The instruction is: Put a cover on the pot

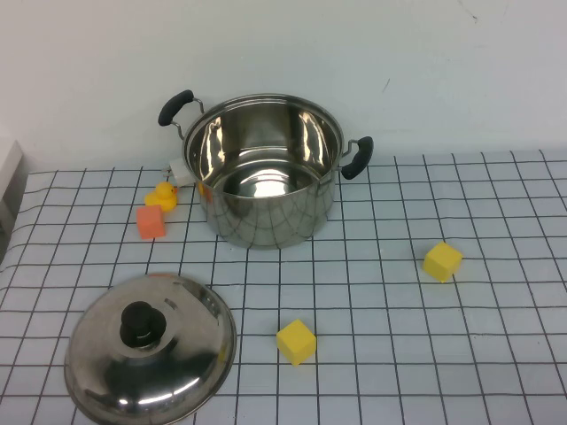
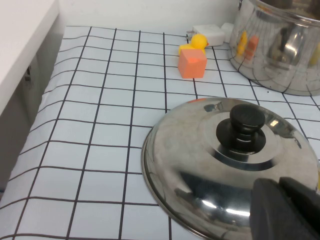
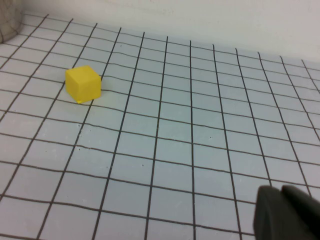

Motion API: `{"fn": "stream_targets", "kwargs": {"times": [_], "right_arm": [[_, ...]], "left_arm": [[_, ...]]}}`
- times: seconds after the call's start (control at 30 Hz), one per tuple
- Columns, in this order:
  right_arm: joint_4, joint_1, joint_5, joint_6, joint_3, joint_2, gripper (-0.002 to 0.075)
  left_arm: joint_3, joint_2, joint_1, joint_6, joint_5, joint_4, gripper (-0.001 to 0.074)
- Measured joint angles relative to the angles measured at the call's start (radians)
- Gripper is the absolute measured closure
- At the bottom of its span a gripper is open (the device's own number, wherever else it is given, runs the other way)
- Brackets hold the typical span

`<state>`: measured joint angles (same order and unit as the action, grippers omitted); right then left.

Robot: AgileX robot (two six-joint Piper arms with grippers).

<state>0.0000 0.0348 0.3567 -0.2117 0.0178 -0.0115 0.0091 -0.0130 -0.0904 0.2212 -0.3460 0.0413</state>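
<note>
Nearest the table's front-left corner lies the domed lid (image 1: pixel 151 359), knob up. Uncovered, the pot (image 1: pixel 264 170) stands by the far edge. Left gripper (image 2: pixel 287 207) hovers beside the lid, right gripper (image 3: pixel 287 212) over bare grid.

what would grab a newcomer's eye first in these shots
The big shiny pot stands open at the back of the checked table, and its domed lid lies at the front left. The left gripper hovers beside the lid; the right gripper hangs over bare grid, short of a yellow block.
</note>
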Motion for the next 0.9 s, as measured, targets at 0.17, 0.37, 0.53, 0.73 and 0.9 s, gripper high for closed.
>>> {"fn": "stream_targets", "kwargs": {"times": [0.17,0.37,0.53,0.73,0.9], "right_arm": [[0.000,0.000,0.000,0.000,0.000,0.000,0.0717],[0.000,0.000,0.000,0.000,0.000,0.000,0.0717],[0.000,0.000,0.000,0.000,0.000,0.000,0.0717],[0.000,0.000,0.000,0.000,0.000,0.000,0.0717],[0.000,0.000,0.000,0.000,0.000,0.000,0.0717]], "left_arm": [[0.000,0.000,0.000,0.000,0.000,0.007,0.0736],[0.000,0.000,0.000,0.000,0.000,0.017,0.0736],[0.000,0.000,0.000,0.000,0.000,0.018,0.0736],[0.000,0.000,0.000,0.000,0.000,0.018,0.0736],[0.000,0.000,0.000,0.000,0.000,0.018,0.0736]]}}
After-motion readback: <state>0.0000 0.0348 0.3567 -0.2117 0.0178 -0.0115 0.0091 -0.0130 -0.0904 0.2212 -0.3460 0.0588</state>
